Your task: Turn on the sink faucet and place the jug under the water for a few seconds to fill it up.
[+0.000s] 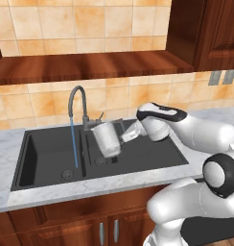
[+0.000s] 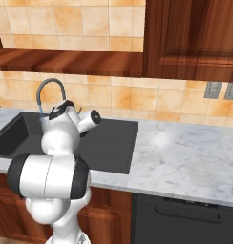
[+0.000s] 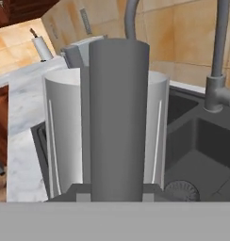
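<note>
The sink faucet (image 1: 76,98) arches over the dark sink (image 1: 42,158), and a thin blue stream of water (image 1: 74,144) falls from its spout into the large bowl near the drain (image 1: 67,174). My gripper (image 1: 120,138) is shut on the jug (image 1: 105,139), a pale translucent pitcher held slightly tilted in the air. The jug hangs just right of the stream, over the right bowl, and is not touching the water. In the hand view the jug (image 3: 62,132) is very close, its grey handle (image 3: 119,117) facing me and the faucet base (image 3: 216,94) to its right.
The faucet's lever (image 1: 99,116) sticks out beside the jug's rim. A wooden shelf (image 1: 90,65) runs above the tap and a dark cabinet (image 2: 190,38) hangs at the right. Marble counter (image 2: 185,147) stretches right of the drainboard (image 2: 113,138). Wall outlets (image 1: 222,77) sit at the far right.
</note>
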